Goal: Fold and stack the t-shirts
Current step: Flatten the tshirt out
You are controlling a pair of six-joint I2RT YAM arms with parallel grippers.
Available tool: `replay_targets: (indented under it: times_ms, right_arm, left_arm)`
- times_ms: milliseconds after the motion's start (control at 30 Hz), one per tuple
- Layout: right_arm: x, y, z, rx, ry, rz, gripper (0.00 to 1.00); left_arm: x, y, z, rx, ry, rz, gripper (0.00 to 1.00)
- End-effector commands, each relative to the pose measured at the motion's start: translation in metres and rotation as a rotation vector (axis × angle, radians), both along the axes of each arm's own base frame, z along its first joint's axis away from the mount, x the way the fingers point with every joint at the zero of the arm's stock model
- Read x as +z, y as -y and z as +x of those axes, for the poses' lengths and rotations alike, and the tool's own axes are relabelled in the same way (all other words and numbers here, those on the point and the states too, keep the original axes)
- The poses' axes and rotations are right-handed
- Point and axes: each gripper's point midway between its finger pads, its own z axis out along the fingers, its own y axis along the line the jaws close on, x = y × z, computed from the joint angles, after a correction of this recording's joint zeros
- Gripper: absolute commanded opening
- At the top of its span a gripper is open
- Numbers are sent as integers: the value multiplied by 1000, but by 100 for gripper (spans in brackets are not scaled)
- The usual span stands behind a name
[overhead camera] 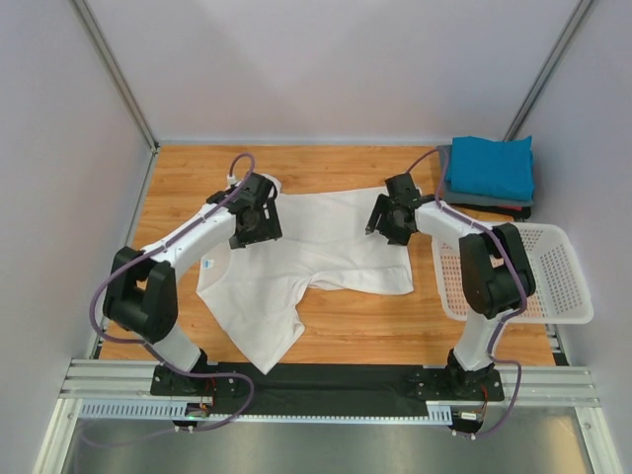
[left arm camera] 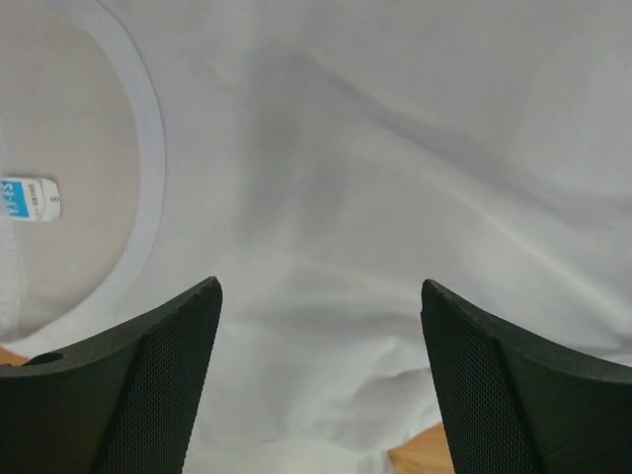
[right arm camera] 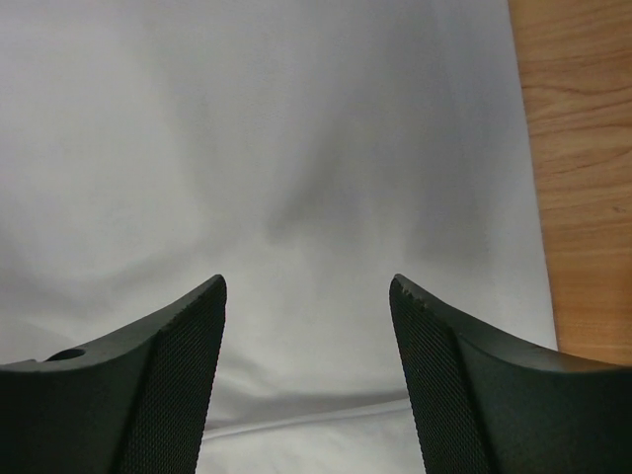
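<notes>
– So how far along is the folding?
– Partly done, by the look of it. The teal t-shirt (overhead camera: 489, 166) lies folded on top of the dark grey t-shirt (overhead camera: 494, 203) at the far right corner of the bench (overhead camera: 346, 326), just beyond the basket (overhead camera: 553, 276). The white t-shirt (overhead camera: 326, 252) is not yet folded. It lies spread and rumpled mid-bench, collar to the left, one sleeve trailing toward the near edge.
– And the arms?
– The left tool (overhead camera: 255, 222) sits over the far shoulder, and the right tool (overhead camera: 388, 219) is over the far right edge of the cloth. Both are released, jaws wide over white cloth, gripping nothing. Whether the tips touch the fabric cannot be told.
– What remains?
– Probably folding the white one and adding it to the pile.
</notes>
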Motion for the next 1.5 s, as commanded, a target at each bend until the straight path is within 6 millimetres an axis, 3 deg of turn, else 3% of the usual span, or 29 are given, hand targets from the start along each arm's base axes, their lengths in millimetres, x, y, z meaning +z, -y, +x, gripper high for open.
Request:
replay_targets:
  times_ms: [0, 33, 233, 467, 533, 567, 600, 633, 667, 700, 733, 800, 833, 867, 900, 1000, 1167, 1467]
  right_arm:
    - [-7, -3, 13, 5, 21, -11, 68]
    - [-11, -8, 11, 21, 3, 8, 69]
    - [-14, 1, 17, 26, 1, -52, 68]
    - [-14, 3, 37, 17, 3, -71, 68]
    - [-9, 3, 49, 12, 11, -78, 68]
    - [-6, 4, 54, 11, 19, -80, 68]
    - [3, 3, 63, 7, 38, -78, 68]
    - [2, 4, 67, 3, 37, -80, 68]
    - [5, 6, 72, -5, 45, -82, 68]
    - [4, 7, 76, -9, 46, -87, 68]
    - [11, 7, 82, -15, 63, -82, 68]
    - [12, 9, 88, -22, 72, -79, 68]
    - [11, 9, 90, -23, 70, -82, 68]
    - [10, 11, 93, -30, 70, -84, 68]
    - [6, 12, 92, -33, 55, -87, 68]
    - [3, 14, 93, -37, 41, -96, 68]
    - [-1, 17, 92, -50, 23, -100, 68]
    - [-6, 21, 83, -40, -2, -115, 69]
  left_arm:
    - [-11, -1, 31, 39, 51, -10, 88]
    - [-21, -3, 34, 46, 26, 2, 87]
    - [-23, -27, 70, 93, 29, -99, 85]
    - [1, -69, 132, 141, 147, -60, 84]
    - [-2, -73, 151, 106, 168, -22, 84]
    - [13, -77, 168, 53, 212, 9, 84]
    - [13, -78, 177, 23, 221, 24, 83]
    - [-2, -80, 186, -1, 196, 42, 84]
    - [11, -84, 204, -17, 232, 52, 83]
    - [-7, -86, 209, -65, 190, 67, 82]
    - [6, -86, 224, -87, 226, 63, 82]
    - [-1, -88, 235, -125, 222, 54, 80]
    - [-14, -91, 238, -145, 197, 75, 80]
    - [-10, -94, 246, -139, 213, 93, 80]
    - [-21, -96, 247, -139, 187, 106, 80]
    - [-32, -96, 252, -167, 173, 117, 81]
    - [-41, -80, 251, -218, 136, 36, 80]
    - [-72, -70, 200, -195, -42, -55, 73]
